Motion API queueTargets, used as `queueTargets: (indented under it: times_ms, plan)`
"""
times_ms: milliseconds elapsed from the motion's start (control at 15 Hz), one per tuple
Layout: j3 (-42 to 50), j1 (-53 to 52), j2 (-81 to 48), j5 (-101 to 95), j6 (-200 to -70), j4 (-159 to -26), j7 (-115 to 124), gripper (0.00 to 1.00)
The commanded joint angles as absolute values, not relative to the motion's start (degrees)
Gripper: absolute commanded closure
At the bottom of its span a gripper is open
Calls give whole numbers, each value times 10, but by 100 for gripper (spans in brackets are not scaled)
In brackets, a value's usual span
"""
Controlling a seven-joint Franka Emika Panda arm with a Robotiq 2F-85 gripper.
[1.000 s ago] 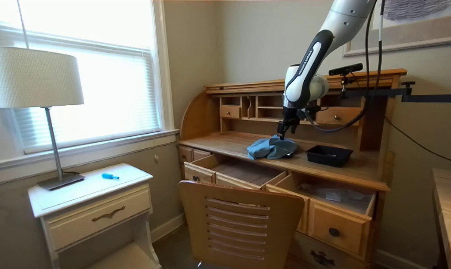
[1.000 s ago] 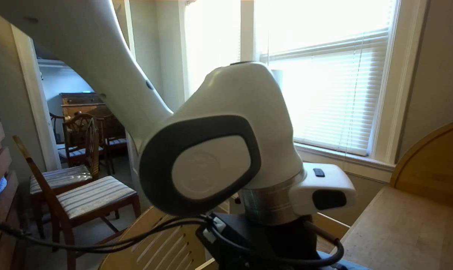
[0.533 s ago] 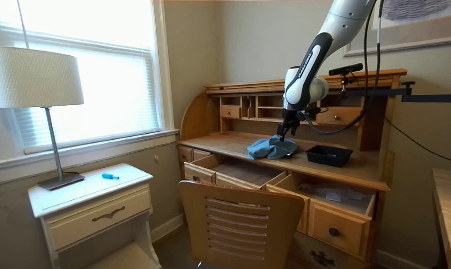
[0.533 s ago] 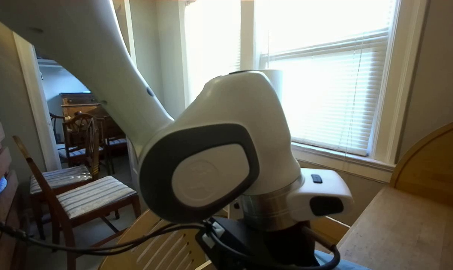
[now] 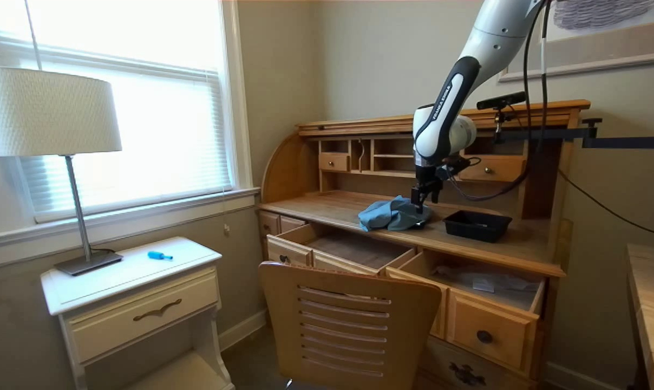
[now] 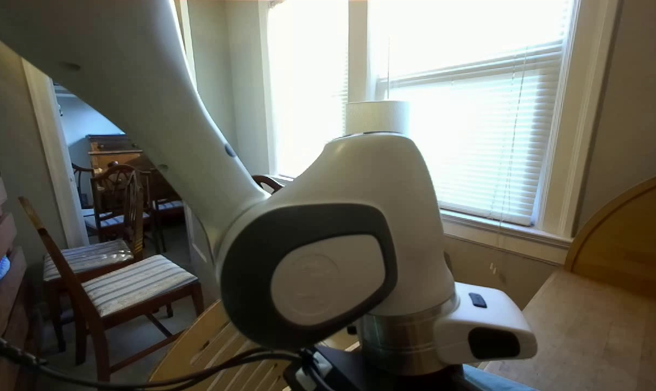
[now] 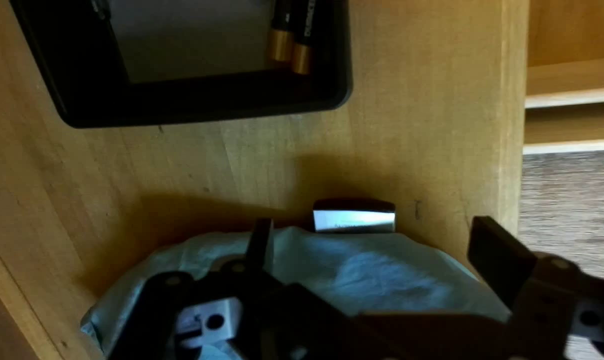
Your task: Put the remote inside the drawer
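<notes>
"Gripper (image 7: 372, 232) spread wide, holding nothing. Why there?"

"I judge it's placed to straddle that dark end, likely the remote (image 7: 354, 217), poking out at the right edge of the cloth (image 7: 382, 272); the rest is hidden."

"And the left drawer (image 5: 354, 246), standing open?"

"Probably ready for it, but the right drawer (image 5: 492, 325) is open too; I can't tell which."

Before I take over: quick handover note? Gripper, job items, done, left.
Gripper: open over the blue cloth; contact unclear, no grasp visible.
Likely remote: dark, shiny-ended object jutting from the cloth's edge; the rest is hidden.
Left open drawer and right open drawer, as an exterior view shows them: which one is meant, I can't tell.
Done: drawer access only.
To do: probably shift the cloth, grasp the remote, place it in the intended drawer.
</notes>
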State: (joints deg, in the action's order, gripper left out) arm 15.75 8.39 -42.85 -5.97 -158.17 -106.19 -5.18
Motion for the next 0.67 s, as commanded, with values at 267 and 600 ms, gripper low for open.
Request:
queueTargets:
  times_ms: [267, 600]
  plan:
    - [151, 104, -511, -83, -1500, -944, -67, 0]
    - [150, 103, -531, -83, -1463, -919, -65, 0]
